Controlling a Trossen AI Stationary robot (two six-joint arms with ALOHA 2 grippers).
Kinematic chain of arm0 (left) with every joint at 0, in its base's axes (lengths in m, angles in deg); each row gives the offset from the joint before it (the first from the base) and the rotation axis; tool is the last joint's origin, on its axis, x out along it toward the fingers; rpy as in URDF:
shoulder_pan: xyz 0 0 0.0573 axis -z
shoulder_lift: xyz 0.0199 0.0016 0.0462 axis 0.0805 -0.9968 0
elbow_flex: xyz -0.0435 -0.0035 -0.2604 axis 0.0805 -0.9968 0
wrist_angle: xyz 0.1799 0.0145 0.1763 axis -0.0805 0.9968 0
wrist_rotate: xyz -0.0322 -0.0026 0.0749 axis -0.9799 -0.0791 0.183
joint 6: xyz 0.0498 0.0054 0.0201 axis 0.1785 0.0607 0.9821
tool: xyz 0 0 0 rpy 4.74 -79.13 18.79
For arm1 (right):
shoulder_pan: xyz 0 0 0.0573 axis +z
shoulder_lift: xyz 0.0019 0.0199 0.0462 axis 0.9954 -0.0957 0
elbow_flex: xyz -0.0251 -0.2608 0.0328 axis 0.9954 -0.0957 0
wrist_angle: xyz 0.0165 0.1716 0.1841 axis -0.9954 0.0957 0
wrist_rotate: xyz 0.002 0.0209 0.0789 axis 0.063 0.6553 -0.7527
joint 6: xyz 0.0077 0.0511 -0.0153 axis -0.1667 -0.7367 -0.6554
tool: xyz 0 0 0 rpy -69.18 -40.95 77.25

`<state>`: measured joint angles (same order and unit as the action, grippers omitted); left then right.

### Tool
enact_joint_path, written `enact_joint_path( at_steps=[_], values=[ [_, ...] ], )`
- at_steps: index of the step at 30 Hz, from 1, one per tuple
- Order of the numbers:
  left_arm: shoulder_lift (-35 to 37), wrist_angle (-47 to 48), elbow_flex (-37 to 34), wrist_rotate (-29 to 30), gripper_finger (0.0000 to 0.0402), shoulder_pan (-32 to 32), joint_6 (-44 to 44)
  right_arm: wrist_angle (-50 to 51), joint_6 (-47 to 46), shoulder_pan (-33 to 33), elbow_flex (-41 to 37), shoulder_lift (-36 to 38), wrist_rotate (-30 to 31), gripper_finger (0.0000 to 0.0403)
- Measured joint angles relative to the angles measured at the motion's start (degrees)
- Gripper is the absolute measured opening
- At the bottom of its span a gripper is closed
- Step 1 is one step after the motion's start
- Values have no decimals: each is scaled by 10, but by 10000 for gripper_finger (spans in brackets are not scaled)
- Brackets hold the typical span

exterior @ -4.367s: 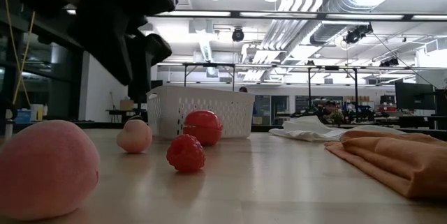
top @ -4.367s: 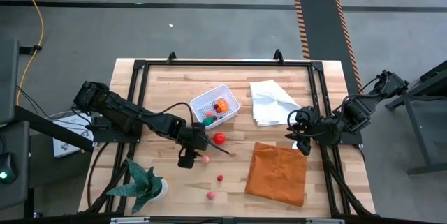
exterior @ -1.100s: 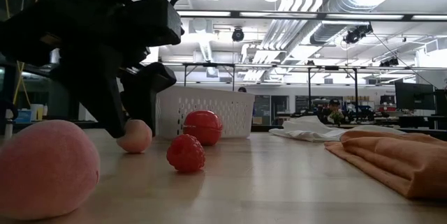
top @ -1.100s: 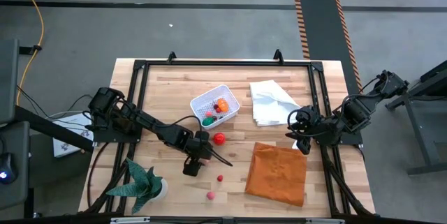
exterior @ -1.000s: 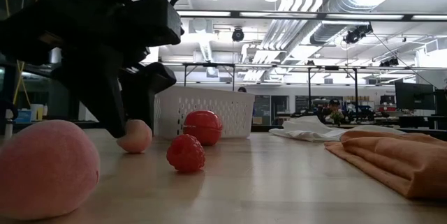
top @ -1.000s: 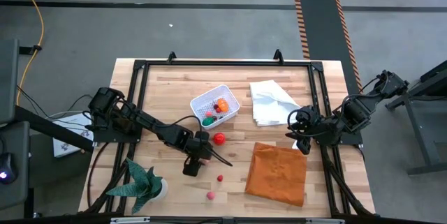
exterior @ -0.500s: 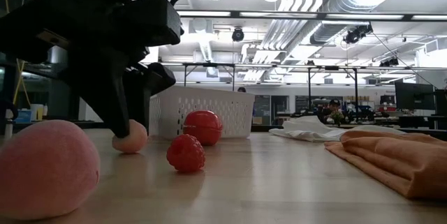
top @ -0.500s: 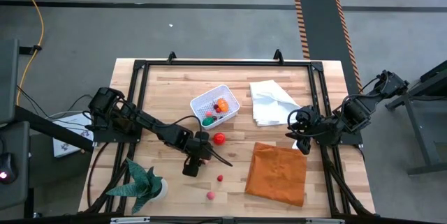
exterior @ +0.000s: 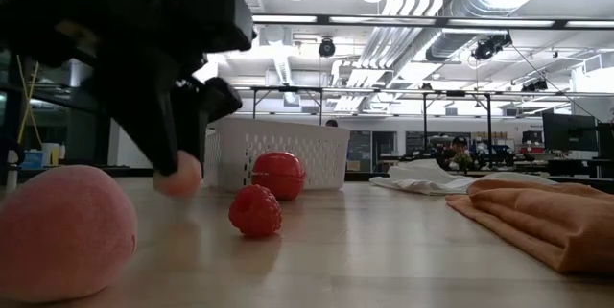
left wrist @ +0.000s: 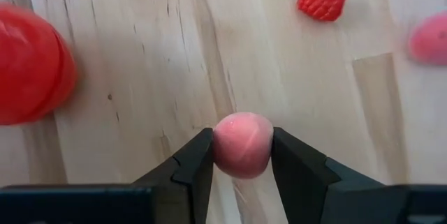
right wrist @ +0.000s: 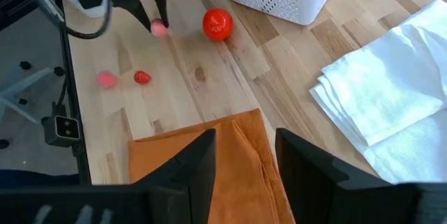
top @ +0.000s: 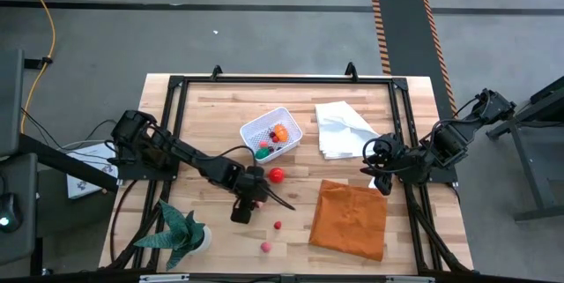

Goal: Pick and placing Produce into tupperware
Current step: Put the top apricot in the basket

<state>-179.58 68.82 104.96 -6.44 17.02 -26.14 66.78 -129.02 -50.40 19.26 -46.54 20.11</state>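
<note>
My left gripper (left wrist: 242, 142) is shut on a small pink ball (left wrist: 242, 144) of produce, near the table's middle (top: 256, 198). A red tomato (top: 277, 175) rests on the wood just beyond it. A red berry (top: 278, 226) and a pink peach (top: 265, 247) lie nearer the front edge. The white tupperware (top: 271, 133) stands farther back with orange, red and green pieces inside. My right gripper (right wrist: 246, 161) hovers open over the orange cloth (top: 350, 219) at the right. My left gripper pinches the pink ball's two opposite sides (left wrist: 218, 147) between its two fingers. The fingers slant down on it from above and from the table's left. In the low view the ball (exterior: 179, 175) hangs just clear of the tabletop.
A green spiky potted plant (top: 181, 234) stands at the front left corner. A folded white cloth (top: 344, 129) lies at the back right. A black frame (top: 282, 78) runs around the table's edge. Bare wood lies between the tomato and the orange cloth.
My left gripper has shut on the pink ball, which earlier sat on the table between its spread fingers. The ball has shifted a little toward the table's left and risen slightly off the wood. My right arm has kept still.
</note>
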Motion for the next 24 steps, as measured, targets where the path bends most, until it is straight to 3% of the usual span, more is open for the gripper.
enact_joint_path(
  at_steps=[8,13,24],
  values=[
    [0,76,75,6,124,0,28,6,0,0,0,0,0,138],
    [0,111,120,41,124,-1,32,6,1,0,0,0,0,138],
    [0,209,215,49,124,-56,25,6,11,0,0,0,1,138]
  ],
)
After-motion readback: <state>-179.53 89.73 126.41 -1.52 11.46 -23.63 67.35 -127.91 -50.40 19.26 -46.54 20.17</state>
